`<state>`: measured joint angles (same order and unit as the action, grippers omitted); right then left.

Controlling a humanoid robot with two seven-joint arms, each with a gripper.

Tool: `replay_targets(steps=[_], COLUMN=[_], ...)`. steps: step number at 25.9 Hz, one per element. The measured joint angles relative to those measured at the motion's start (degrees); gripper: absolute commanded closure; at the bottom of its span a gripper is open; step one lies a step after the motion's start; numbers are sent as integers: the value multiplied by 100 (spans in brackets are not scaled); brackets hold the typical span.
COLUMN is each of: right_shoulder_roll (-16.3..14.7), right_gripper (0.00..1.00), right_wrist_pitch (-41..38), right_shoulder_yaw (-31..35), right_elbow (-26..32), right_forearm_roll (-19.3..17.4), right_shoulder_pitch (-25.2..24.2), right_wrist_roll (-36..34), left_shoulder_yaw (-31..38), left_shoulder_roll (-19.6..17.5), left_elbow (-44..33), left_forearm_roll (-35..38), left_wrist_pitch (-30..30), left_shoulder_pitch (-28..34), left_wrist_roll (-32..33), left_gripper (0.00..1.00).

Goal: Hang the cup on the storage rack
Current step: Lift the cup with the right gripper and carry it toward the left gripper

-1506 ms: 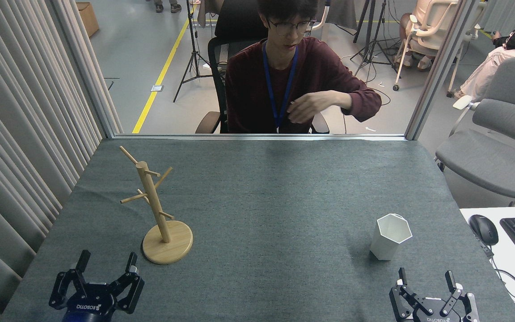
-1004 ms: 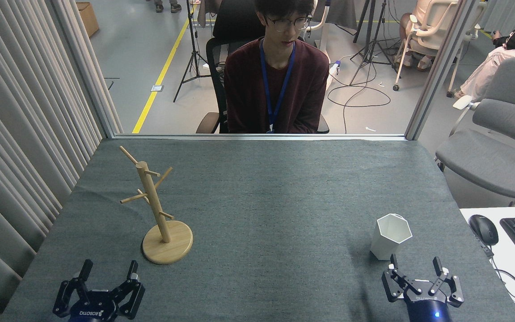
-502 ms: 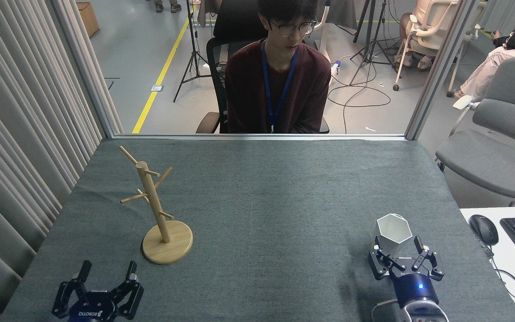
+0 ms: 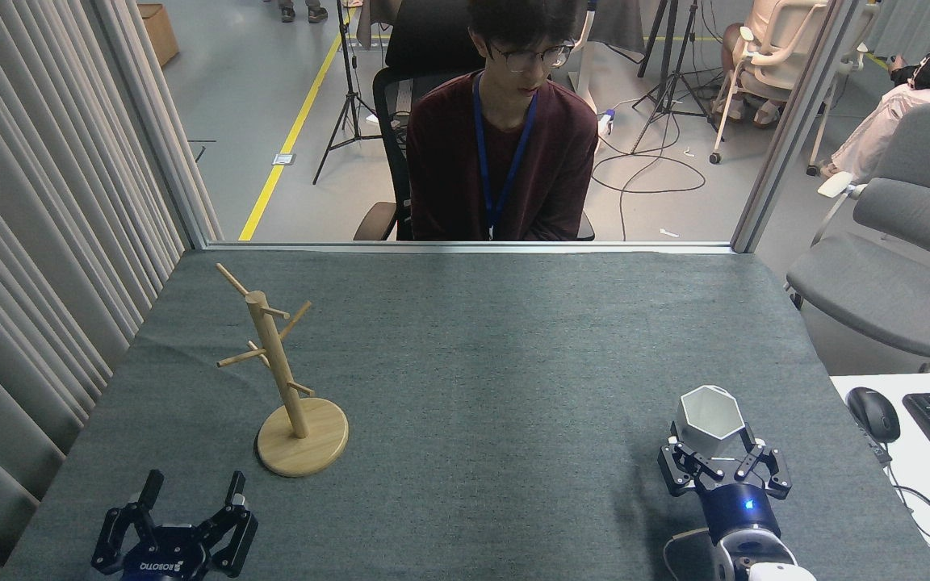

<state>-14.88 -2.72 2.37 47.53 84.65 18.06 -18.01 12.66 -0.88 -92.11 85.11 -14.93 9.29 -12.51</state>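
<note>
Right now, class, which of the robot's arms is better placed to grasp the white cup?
Right. The right gripper already straddles the hexagonal cup with open fingers; the left gripper sits far across the table, nearer the wooden rack.

I have only one view, from the head, looking forward and down over the grey table [image 4: 473, 363] toward a seated person [image 4: 501, 137] behind it.

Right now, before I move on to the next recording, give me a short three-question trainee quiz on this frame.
1. True or false: the cup already hangs on the storage rack.
2. Which gripper is at the cup: A left gripper, B right gripper?
3. Fill in: the rack stands on the table's ____ side.

Key: 1 false, it stands on the table; 2 B; 3 left.
</note>
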Motion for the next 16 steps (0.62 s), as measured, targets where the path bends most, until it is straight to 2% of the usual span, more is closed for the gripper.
replay_targets(steps=[1, 2, 3, 6, 8, 10, 12, 16], right_shoulder_roll=[6, 9, 14, 25, 54, 95, 156, 414], right_gripper=[9, 33, 48, 50, 50, 49, 49, 48], right_wrist_pitch=[11, 25, 35, 98, 105, 104, 96, 54], right_shoulder_yaw=[-11, -19, -26, -103, -201, -309, -434, -1060], right_elbow=[-88, -171, -241, -301, -83, 511, 1399, 2958], right_forearm_roll=[1, 3, 7, 42, 56, 64, 84, 280], right_shoulder_pitch=[50, 94, 135, 179, 110, -132, -457, -898], right_wrist_roll=[-20, -53, -81, -143, -188, -258, -275, -302], left_shoulder_yaw=[1, 2, 2, 12, -2, -127, -399, -1038], left_shoulder_roll=[-1, -2, -1, 2, -6, -13, 0, 115], left_elbow=[0, 0, 0, 8, 43, 103, 177, 280], left_forearm_roll=[0, 0, 0, -1, 16, 156, 548, 1382], left_wrist_pitch=[0, 0, 0, 8, 23, 26, 26, 125], left_shoulder_pitch=[1, 2, 1, -37, -100, -175, -242, -294], left_wrist_roll=[0, 0, -3, -150, -334, -538, -665, -845], left_gripper=[0, 0, 0, 0, 0, 0, 0, 0])
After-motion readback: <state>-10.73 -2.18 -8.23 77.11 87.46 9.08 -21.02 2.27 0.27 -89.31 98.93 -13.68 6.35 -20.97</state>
